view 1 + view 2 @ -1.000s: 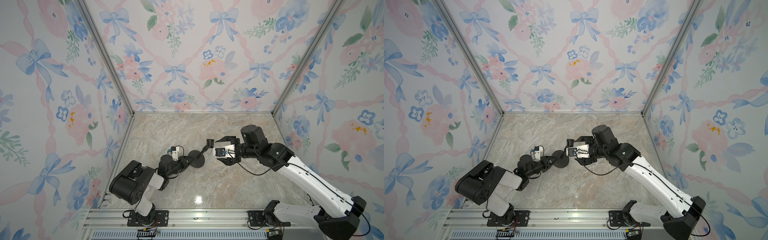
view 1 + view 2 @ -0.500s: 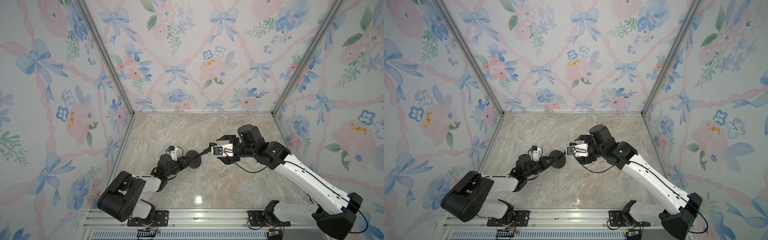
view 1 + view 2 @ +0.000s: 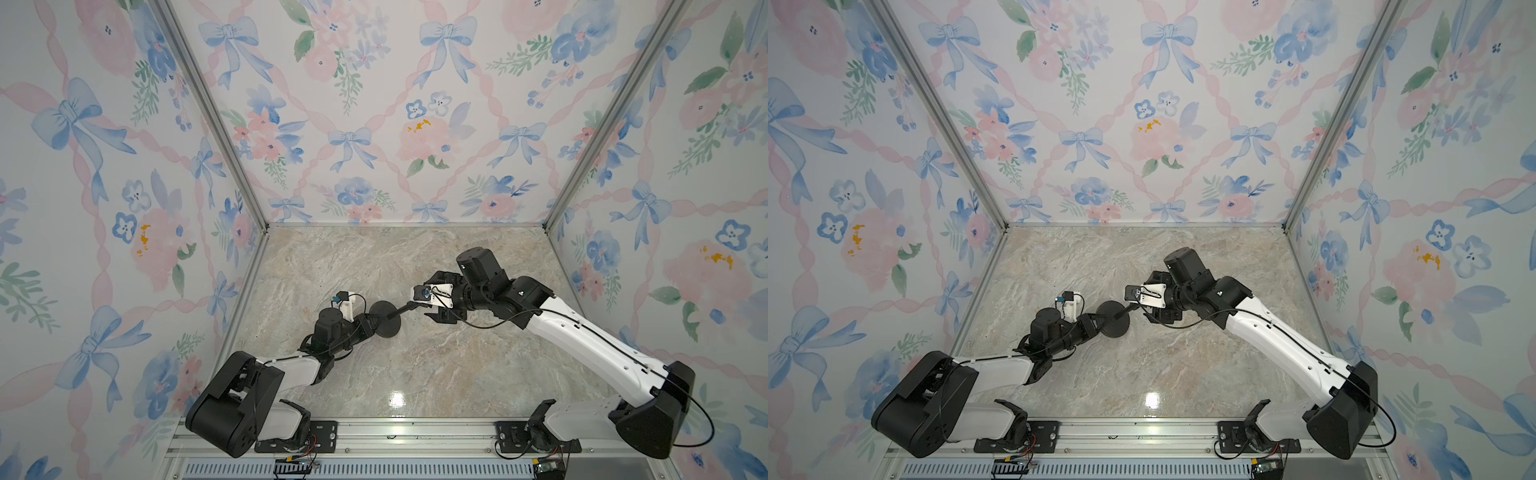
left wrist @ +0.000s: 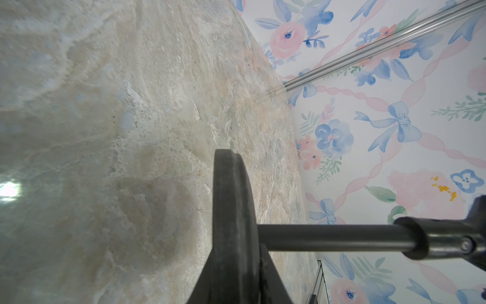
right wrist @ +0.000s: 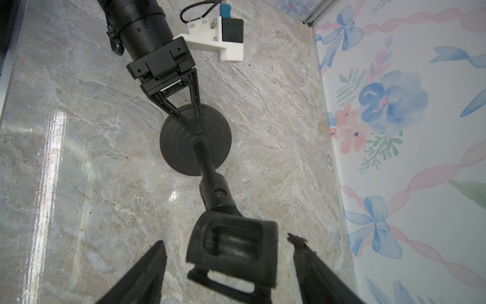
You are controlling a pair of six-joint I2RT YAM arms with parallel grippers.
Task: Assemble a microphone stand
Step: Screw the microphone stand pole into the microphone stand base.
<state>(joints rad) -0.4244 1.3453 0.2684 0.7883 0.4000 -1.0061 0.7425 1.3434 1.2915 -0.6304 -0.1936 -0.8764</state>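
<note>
The right wrist view crops the fingers [image 5: 142,276] of the right gripper [image 5: 226,239] and the near end of the clip [image 5: 234,244] between them. In both top views that gripper's wrist camera [image 3: 434,293] [image 3: 1150,293] covers the clip, so contact cannot be judged there. The left wrist view crops the base [image 4: 228,197] at the left gripper [image 4: 236,255] and the rod [image 4: 328,237] beyond its collar.

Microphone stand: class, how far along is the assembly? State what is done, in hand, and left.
Done: rod sits in the base centre. In hand: left gripper pinches the base rim; right gripper stands open around the clip. Left: probably standing it upright and letting go.
</note>
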